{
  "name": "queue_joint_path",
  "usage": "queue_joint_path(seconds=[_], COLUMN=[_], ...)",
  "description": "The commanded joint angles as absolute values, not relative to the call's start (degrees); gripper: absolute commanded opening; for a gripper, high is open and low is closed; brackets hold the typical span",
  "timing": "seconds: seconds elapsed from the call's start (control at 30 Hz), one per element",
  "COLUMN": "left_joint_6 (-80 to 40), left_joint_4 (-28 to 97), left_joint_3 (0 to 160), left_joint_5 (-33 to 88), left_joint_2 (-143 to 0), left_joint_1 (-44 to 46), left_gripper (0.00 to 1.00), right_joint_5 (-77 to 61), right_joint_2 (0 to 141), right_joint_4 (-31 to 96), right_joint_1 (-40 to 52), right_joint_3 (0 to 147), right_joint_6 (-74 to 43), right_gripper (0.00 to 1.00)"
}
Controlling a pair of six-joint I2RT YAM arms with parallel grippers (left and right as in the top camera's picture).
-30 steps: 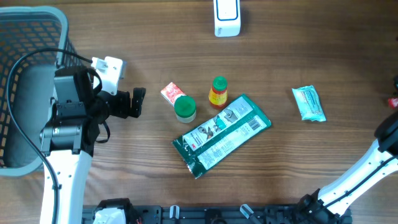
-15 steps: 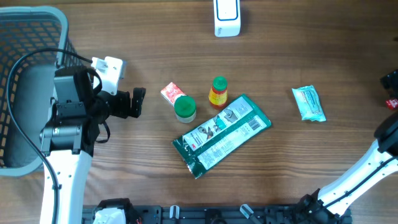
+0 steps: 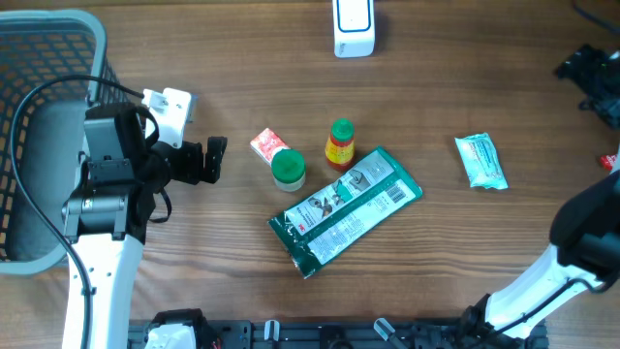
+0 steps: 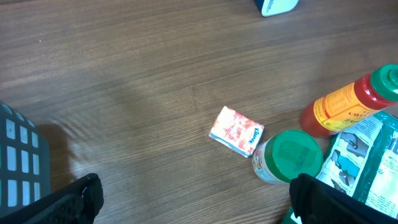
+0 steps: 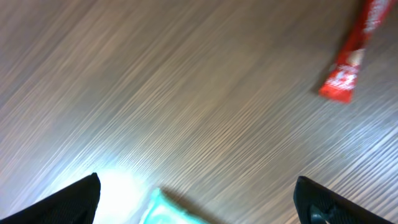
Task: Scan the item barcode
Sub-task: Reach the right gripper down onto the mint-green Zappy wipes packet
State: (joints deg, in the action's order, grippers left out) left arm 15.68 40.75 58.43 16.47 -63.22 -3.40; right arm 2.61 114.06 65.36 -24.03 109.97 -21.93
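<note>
The green printed pouch [image 3: 346, 210] lies flat in the middle of the tabletop [image 3: 194, 78], with a white barcode-like patch facing up near its right end. A green-lidded jar [image 3: 288, 170] stands just off the pouch's upper-left edge, and a small tissue pack [image 3: 265, 144] lies just beside the jar on the side away from the pouch. A red sauce bottle [image 3: 340, 144] with a green cap sits just behind the pouch. A teal packet [image 3: 480, 161] lies to the pouch's right, and a red sachet [image 3: 610, 161] lies further right at the edge of view. The white scanner [image 3: 353, 27] stands well behind the pouch. Left of the pouch, short of the jar, the left jaws are spread wide and empty, and a grey basket [image 3: 58, 39] lies beyond them. The right jaws, far to the right and behind the pouch, hang released over bare wood and grasp nothing.
</note>
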Motion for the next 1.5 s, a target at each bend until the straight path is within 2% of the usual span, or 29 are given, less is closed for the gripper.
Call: queue_joint_path(seconds=[0.0, 0.33, 0.57, 0.73, 1.07, 1.23, 1.33, 1.47], left_joint_6=[15.2, 15.1, 15.1, 15.2, 15.1, 15.2, 15.1, 15.1], left_joint_4=[40.6, 40.6, 40.6, 40.6, 40.6, 40.6, 40.6, 40.6], left_joint_3=[58.1, 58.1, 58.1, 58.1, 58.1, 58.1, 58.1, 58.1], left_joint_5=[17.5, 17.5, 17.5, 17.5, 17.5, 17.5, 17.5, 17.5], left_joint_2=[-63.5, -63.5, -63.5, -63.5, -63.5, -63.5, -63.5, -63.5], left_joint_1=[-3.7, -3.7, -3.7, -3.7, -3.7, -3.7, -3.7, -3.7], left_gripper=[1.0, 1.0, 1.0, 1.0, 1.0, 1.0, 1.0, 1.0], right_joint_5=[1.0, 4.3, 15.2, 18.9, 20.1, 22.1, 26.5, 34.3], right_joint_2=[110.2, 104.0, 102.1, 102.1, 102.1, 102.2, 102.2, 102.2], right_joint_4=[68.3, 77.1, 80.1, 76.1, 62.7, 49.6, 43.4, 39.3], right_joint_1=[-19.4, -6.0, 2.7, 7.7, 8.3, 8.3, 8.3, 8.2], right_joint_3=[110.2, 110.1, 109.4, 101.1, 77.2, 67.5, 63.5, 61.2], right_joint_6=[-20.0, -18.0, -18.0, -20.3, -22.2, -16.2, -14.8, -12.4], right_gripper=[1.0, 1.0, 1.0, 1.0, 1.0, 0.82, 0.81, 0.72])
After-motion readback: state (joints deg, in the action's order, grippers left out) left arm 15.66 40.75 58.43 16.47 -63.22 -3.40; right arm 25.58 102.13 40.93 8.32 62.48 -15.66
